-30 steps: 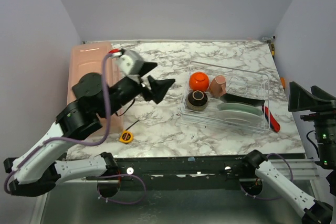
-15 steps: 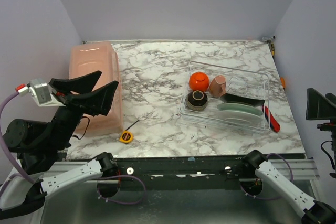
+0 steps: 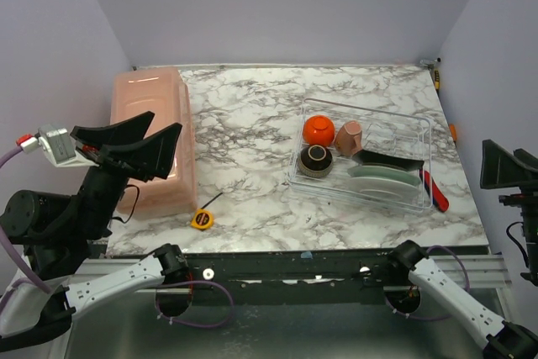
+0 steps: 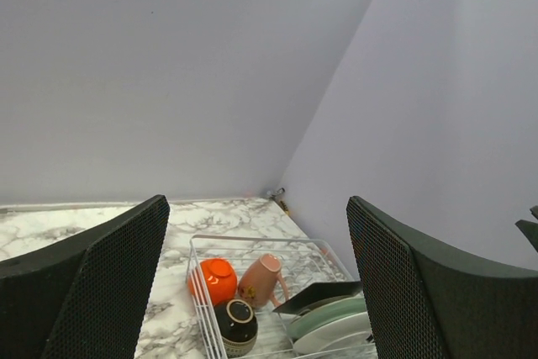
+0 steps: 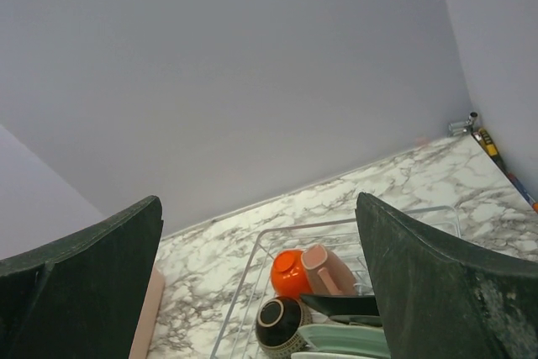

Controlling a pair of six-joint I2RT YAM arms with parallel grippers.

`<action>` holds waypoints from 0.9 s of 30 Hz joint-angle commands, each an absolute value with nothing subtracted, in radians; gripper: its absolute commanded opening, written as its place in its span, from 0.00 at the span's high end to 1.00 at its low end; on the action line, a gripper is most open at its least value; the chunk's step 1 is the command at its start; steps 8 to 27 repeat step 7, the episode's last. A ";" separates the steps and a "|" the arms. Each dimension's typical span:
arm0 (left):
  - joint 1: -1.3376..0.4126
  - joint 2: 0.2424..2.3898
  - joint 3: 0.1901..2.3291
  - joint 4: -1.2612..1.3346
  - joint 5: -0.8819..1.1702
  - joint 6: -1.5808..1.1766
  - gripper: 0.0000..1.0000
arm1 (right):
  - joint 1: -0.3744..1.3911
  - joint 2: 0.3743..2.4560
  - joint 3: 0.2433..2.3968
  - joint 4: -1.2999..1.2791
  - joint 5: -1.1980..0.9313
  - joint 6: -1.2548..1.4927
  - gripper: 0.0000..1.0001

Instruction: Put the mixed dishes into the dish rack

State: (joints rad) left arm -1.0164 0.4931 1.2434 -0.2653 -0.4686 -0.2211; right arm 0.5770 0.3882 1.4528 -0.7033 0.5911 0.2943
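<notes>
Left gripper (image 3: pixel 166 122) hovering over the left edge, jaws spread wide, empty, right gripper (image 5: pixel 256 208) off the right edge, jaws wide apart too, dish rack (image 3: pixel 418 126) by the right edge holding orange bowl (image 3: pixel 319 129), mug (image 3: pixel 349 134), brown bowl (image 3: pixel 316 158), teal plate (image 3: pixel 382 181)

Table (image 3: pixel 252 124): clock read on the top view, 12 at the far edge.
Tub (image 3: pixel 145 90): on table, along its 9 o'clock side, lengthwise 12 to 6.
Dish rack (image 3: pixel 393 134): on table, 3 o'clock half, well apart from tub.
Far bowl (image 3: pixel 319 129): in rack, 10 o'clock corner.
Mug (image 3: pixel 349 134): in rack, just beside far bowl at its 3 o'clock.
Near bowl (image 3: pixel 316 159): in rack, just beside far bowl at its 6 o'clock.
Plate (image 3: pixel 382 181): in rack, along its 6 o'clock side, 3 o'clock of near bowl.
Tape measure (image 3: pixel 201 219): on table near 6 o'clock edge, between tub and rack, nearer tub.
</notes>
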 commanded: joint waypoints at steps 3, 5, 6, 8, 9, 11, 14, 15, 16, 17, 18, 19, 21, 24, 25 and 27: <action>-1.015 0.481 1.224 -0.264 -0.515 -0.182 0.13 | 0.583 0.399 1.410 -0.691 0.632 0.290 0.01; -1.015 0.481 1.224 -0.251 -0.517 -0.180 0.13 | 0.583 0.395 1.412 -0.692 0.643 0.310 0.00; -1.015 0.483 1.224 -0.242 -0.515 -0.178 0.13 | 0.582 0.393 1.415 -0.692 0.638 0.316 0.00; -1.014 0.484 1.224 -0.233 -0.508 -0.177 0.13 | 0.583 0.391 1.424 -0.692 0.626 0.316 0.00; -1.014 0.484 1.224 -0.233 -0.508 -0.177 0.13 | 0.583 0.391 1.424 -0.692 0.626 0.316 0.00; -1.014 0.484 1.224 -0.233 -0.508 -0.177 0.13 | 0.583 0.391 1.424 -0.692 0.626 0.316 0.00; -1.014 0.484 1.224 -0.233 -0.508 -0.177 0.13 | 0.583 0.391 1.424 -0.692 0.626 0.316 0.00; -1.014 0.484 1.224 -0.233 -0.508 -0.177 0.13 | 0.583 0.391 1.424 -0.692 0.626 0.316 0.00; -1.014 0.484 1.224 -0.233 -0.508 -0.177 0.13 | 0.583 0.391 1.424 -0.692 0.626 0.316 0.00; -1.014 0.484 1.224 -0.233 -0.508 -0.177 0.13 | 0.583 0.391 1.424 -0.692 0.626 0.316 0.00; -1.014 0.484 1.224 -0.233 -0.508 -0.177 0.13 | 0.583 0.391 1.424 -0.692 0.626 0.316 0.00; -1.014 0.484 1.224 -0.233 -0.508 -0.177 0.13 | 0.583 0.391 1.424 -0.692 0.626 0.316 0.00; -1.014 0.484 1.224 -0.233 -0.508 -0.177 0.13 | 0.583 0.391 1.424 -0.692 0.626 0.316 0.00; -1.014 0.484 1.224 -0.233 -0.508 -0.177 0.13 | 0.583 0.391 1.424 -0.692 0.626 0.316 0.00; -1.014 0.484 1.224 -0.233 -0.508 -0.177 0.13 | 0.583 0.391 1.424 -0.692 0.626 0.316 0.00; -1.014 0.484 1.224 -0.233 -0.508 -0.177 0.13 | 0.583 0.391 1.424 -0.692 0.626 0.316 0.00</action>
